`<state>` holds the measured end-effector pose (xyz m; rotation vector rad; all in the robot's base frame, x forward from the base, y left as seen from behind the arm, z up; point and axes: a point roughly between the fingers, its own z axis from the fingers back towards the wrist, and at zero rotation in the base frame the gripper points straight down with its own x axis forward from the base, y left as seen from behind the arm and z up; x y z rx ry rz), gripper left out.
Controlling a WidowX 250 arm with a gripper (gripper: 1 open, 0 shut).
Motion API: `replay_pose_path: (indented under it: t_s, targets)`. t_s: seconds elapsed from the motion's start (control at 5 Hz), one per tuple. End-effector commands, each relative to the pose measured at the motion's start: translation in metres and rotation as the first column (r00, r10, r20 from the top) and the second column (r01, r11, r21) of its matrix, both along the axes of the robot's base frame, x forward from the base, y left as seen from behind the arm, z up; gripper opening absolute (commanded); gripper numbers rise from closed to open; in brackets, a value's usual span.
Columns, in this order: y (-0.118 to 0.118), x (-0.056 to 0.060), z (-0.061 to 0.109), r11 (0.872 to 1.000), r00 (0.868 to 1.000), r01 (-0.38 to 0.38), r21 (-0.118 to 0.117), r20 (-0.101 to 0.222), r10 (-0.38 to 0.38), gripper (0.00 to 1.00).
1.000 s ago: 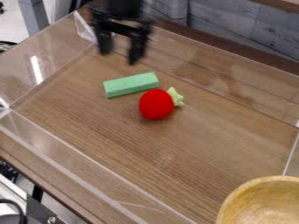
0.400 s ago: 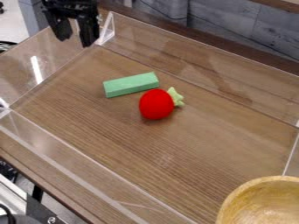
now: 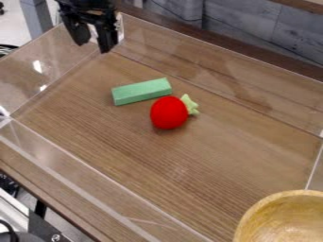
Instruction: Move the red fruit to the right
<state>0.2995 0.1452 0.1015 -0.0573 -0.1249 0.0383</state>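
Note:
The red fruit, a strawberry shape with a light green leafy top pointing right, lies on the wooden table near the middle. My gripper hangs at the far left corner, up and left of the fruit and well apart from it. Its two dark fingers point down and stand open with nothing between them.
A flat green rectangular block lies just left of and behind the fruit, almost touching it. Clear plastic walls ring the wooden table. The rim of a wooden bowl shows at the bottom right corner.
The gripper has swung left from above the green block to the far left corner, then edged slightly back right. It stayed open. Fruit and block have not moved.

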Motion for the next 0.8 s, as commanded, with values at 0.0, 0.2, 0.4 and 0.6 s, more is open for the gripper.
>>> replay_pose_path:
  t_s: [0.0,0.2,0.4,0.6]
  targets:
    - [-0.004,0.008,-0.001,1.000,0.999,-0.024,0.017,0.040,0.023,1.00]
    - [-0.003,0.021,0.000,1.000,0.998,0.002,0.018,0.056,-0.003,1.00]
    - [0.001,0.034,0.001,0.999,0.997,0.014,0.032,0.070,-0.016,1.00]
    - [0.011,0.032,0.001,0.999,0.997,0.016,0.033,0.074,-0.018,1.00]
